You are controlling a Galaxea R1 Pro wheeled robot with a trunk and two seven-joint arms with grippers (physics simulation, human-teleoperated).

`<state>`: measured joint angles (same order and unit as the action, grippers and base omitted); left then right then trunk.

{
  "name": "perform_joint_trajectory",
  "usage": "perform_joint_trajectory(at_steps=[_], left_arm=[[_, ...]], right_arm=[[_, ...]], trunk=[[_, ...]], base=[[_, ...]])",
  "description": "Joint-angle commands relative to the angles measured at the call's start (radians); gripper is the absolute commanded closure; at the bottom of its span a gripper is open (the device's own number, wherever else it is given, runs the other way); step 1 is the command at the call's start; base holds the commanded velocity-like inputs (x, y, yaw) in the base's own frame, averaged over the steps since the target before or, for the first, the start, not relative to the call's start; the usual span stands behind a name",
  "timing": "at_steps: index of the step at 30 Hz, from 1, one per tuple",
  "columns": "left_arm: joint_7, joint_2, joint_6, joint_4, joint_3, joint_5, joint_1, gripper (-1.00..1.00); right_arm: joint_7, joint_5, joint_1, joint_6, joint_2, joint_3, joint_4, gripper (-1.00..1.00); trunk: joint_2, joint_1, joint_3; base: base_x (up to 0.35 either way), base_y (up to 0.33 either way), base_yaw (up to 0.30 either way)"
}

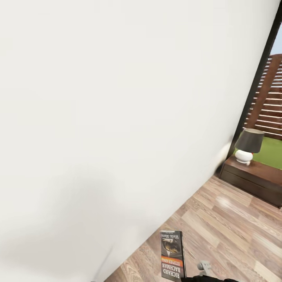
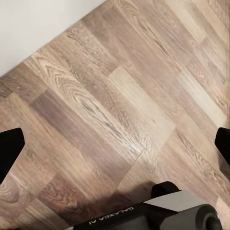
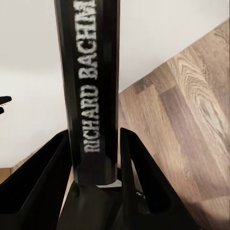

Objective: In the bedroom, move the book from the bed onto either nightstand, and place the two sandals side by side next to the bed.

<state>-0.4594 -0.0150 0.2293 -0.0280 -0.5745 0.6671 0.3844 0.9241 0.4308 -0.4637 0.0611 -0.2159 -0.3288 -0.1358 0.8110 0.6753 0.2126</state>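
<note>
The book, dark-covered with an orange band and white lettering, hangs upright above the wood floor at the bottom of the head view. Along my right wrist, its black spine reading RICHARD BACHMAN stands between the two dark fingers. My right gripper is shut on it. My left gripper is open over bare planks, its black fingertips far apart with nothing between them. A dark brown nightstand stands against the wall at the right. The bed and the sandals are out of view.
A plain white wall takes up most of the head view, very close on the left. A lamp with a dark shade and white base sits on the nightstand. Beyond it a dark-framed window shows slats and grass. Wood floor stretches toward the nightstand.
</note>
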Motion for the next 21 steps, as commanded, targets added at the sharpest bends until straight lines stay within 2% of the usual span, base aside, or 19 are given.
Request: perform_joint_trajectory(at_steps=[1,8,21], left_arm=[[-0.003,0.000,0.004,0.000,-0.008,0.008,0.001,-1.00],[-0.003,0.000,0.004,0.000,-0.008,0.008,0.001,-1.00],[-0.004,0.000,0.004,0.000,-0.008,0.008,0.000,-1.00]], right_arm=[[0.002,0.012,-0.001,0.007,0.000,-0.003,0.000,1.00],[0.002,0.012,-0.001,0.006,0.000,-0.003,0.000,1.00],[0.002,0.013,-0.001,0.007,0.000,-0.003,-0.001,1.00]], trunk=[[0.001,0.000,0.001],[0.001,0.000,0.001],[0.001,0.000,0.001]], base=[[0.125,0.000,-0.282],[0.226,0.000,-0.282],[0.018,0.000,-0.282]])
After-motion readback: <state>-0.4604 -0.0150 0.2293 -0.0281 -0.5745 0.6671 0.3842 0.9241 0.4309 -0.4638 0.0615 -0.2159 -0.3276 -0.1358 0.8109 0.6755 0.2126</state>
